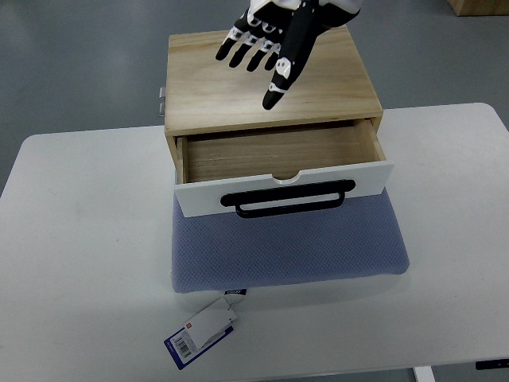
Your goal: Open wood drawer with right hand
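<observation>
White table, grey floor

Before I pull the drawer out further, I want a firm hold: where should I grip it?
Take the black handle on the white drawer front. It is a horizontal bar standing clear of the panel, so hook fingers under it from the front.

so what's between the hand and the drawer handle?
Top view: the box top, then the open drawer's empty inside. The hand holds nothing.
</observation>
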Robot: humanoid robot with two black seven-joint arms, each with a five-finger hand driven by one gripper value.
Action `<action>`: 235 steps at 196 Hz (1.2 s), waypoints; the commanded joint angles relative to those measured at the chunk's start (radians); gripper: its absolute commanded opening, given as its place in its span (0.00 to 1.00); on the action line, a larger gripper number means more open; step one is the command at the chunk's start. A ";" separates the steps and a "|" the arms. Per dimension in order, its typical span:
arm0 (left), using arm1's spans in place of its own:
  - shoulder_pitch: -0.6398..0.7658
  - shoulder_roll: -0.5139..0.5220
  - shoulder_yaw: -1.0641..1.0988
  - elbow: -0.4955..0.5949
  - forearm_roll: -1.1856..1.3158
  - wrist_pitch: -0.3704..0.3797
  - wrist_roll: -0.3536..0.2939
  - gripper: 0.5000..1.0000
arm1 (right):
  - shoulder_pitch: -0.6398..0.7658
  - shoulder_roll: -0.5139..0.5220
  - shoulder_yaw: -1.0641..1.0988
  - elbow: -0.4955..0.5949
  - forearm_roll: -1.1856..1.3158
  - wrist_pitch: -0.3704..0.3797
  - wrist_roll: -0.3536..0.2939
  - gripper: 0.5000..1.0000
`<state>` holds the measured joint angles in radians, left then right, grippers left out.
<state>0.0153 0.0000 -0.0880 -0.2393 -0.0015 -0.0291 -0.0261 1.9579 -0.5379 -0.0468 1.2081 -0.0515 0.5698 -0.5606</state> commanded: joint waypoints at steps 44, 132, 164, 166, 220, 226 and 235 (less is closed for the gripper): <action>0.000 0.000 0.002 0.000 0.000 0.000 0.000 1.00 | -0.410 -0.031 0.484 -0.349 -0.010 -0.113 0.166 0.89; 0.000 0.000 0.005 -0.003 0.000 0.000 0.000 1.00 | -0.941 0.208 1.286 -0.670 0.001 -0.208 0.493 0.89; 0.000 0.000 0.007 -0.005 0.002 0.000 0.002 1.00 | -1.048 0.326 1.475 -0.680 0.001 -0.197 0.496 0.89; 0.000 0.000 0.008 -0.005 0.002 0.000 0.002 1.00 | -1.053 0.334 1.486 -0.680 0.001 -0.197 0.496 0.89; 0.000 0.000 0.008 -0.006 0.002 0.000 0.005 1.00 | -1.123 0.424 1.590 -0.680 -0.004 -0.195 0.515 0.89; 0.000 0.000 0.008 -0.008 0.002 0.000 0.006 1.00 | -1.128 0.426 1.590 -0.680 -0.002 -0.195 0.519 0.89; 0.000 0.000 0.007 -0.008 0.002 0.000 0.005 1.00 | -1.133 0.426 1.590 -0.682 -0.004 -0.195 0.525 0.89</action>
<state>0.0151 0.0000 -0.0801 -0.2468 0.0002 -0.0292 -0.0215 0.8376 -0.1194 1.5418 0.5275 -0.0534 0.3743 -0.0505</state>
